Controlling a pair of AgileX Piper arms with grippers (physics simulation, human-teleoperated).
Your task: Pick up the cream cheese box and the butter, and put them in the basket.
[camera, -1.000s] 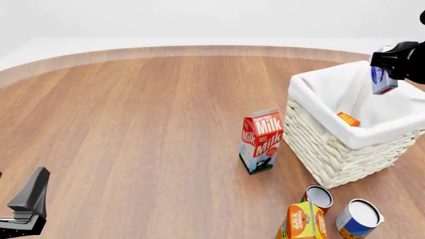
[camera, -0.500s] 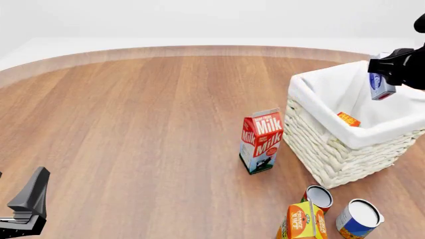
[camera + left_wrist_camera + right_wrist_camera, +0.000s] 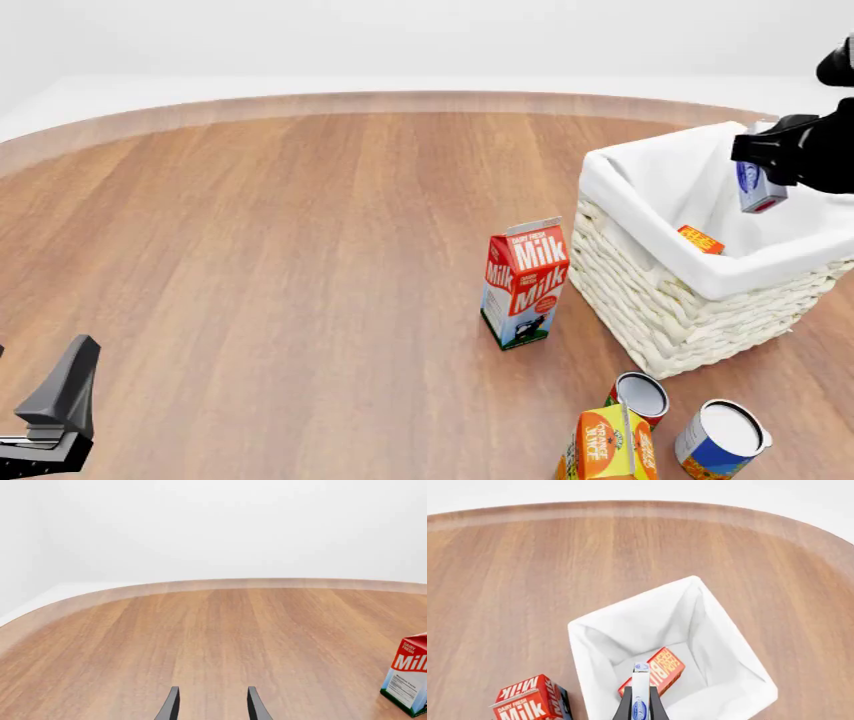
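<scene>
Now the right gripper [image 3: 771,165] has its fingers [image 3: 654,706] clamped on the cream cheese box [image 3: 761,185], which hangs tilted over the open basket [image 3: 694,300], above the far part of its interior. The butter [image 3: 654,672] already lies on the white lining at the bottom. So the step in hand looks like the last one: delivering the second item. The next move calls for little more than parting the fingers, perhaps after coming down a touch so the box drops inside and beside the butter, clear of the cloth-covered rim.

The left gripper [image 3: 212,705] sits low at the near edge, well apart from everything, fingers spread with nothing between them.

Just beside the basket a milk carton [image 3: 525,283] stands upright on the surface [image 3: 267,250], a round wooden top with a paler edge. Nearer the arms stand a juice carton [image 3: 607,445] and two cans [image 3: 721,440]. Beyond the surface the room is plain white, featureless.
</scene>
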